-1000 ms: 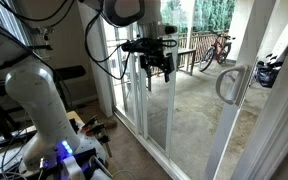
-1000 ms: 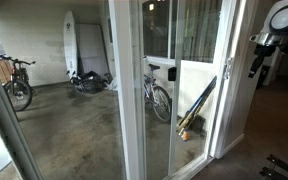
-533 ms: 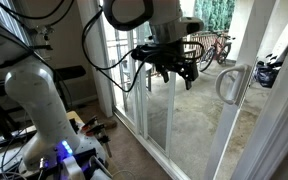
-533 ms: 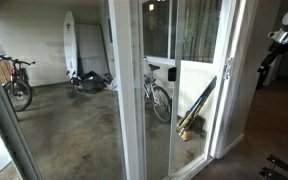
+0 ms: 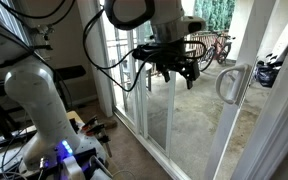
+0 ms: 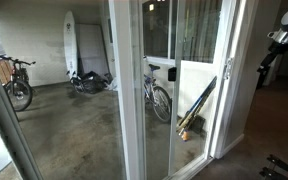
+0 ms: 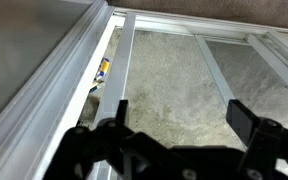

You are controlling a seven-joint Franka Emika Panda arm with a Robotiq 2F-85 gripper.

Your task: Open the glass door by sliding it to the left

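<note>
1. In an exterior view, the gripper [image 5: 180, 68] hangs in the air beside the glass door [image 5: 222, 125]. It is near the curved handle [image 5: 228, 84] but not touching it. Bicycles [image 5: 213, 48] stand outside.
2. In an exterior view, the glass door [image 6: 204, 110] stands upright with its handle [image 6: 227, 68] on the frame edge. The gripper [image 6: 268, 62] is well apart at the picture's edge.
3. In the wrist view, the gripper [image 7: 179, 135] shows its dark fingers [image 7: 246, 120] spread apart with nothing between them. White-framed glass lies beyond.

One glass door [image 5: 246, 40] with one handle [image 5: 228, 84], one robot arm [image 5: 34, 100], two bicycles [image 6: 14, 85] [image 6: 159, 97] outside.
</note>
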